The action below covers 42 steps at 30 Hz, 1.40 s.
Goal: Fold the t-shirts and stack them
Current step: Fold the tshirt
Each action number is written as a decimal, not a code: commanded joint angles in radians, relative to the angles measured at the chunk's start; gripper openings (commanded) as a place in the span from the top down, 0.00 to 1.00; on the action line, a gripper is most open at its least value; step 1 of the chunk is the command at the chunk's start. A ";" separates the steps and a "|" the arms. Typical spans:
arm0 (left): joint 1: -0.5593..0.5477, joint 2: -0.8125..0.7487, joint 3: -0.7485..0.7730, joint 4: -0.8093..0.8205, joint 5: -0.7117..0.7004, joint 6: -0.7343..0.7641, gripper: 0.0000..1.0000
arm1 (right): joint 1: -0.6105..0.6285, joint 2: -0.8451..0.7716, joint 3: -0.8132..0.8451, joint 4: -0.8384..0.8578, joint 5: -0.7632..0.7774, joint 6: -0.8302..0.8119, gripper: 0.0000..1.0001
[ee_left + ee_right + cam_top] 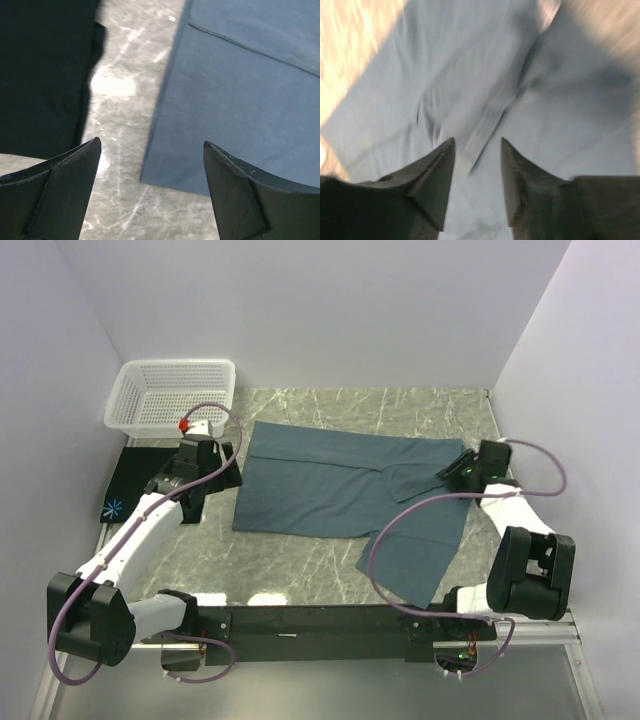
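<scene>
Slate-blue t-shirt (310, 490) lay under my partly parted right jaws; my left jaws gaped wide over its corner.

1. My landmark is the spread-out t-shirt (320, 485). It lies flat on the table (400, 405), about mid-table, and its right part reaches toward the near edge.
2. Left of it, across a strip of bare table, lies the folded t-shirt (125, 490). The two do not touch.
3. The lattice basket (180, 364) stands behind and to the left of my landmark, just behind the folded t-shirt, near the far left corner.
4. My left gripper (228, 465) hangs over the landmark's left edge and that bare strip, between the two shirts.
5. My right gripper (455, 468) sits above the landmark's right part, over rumpled cloth.
</scene>
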 commanded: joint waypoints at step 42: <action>-0.014 -0.002 -0.001 0.029 0.054 0.020 0.11 | -0.202 0.288 0.122 0.254 -0.370 -0.218 0.56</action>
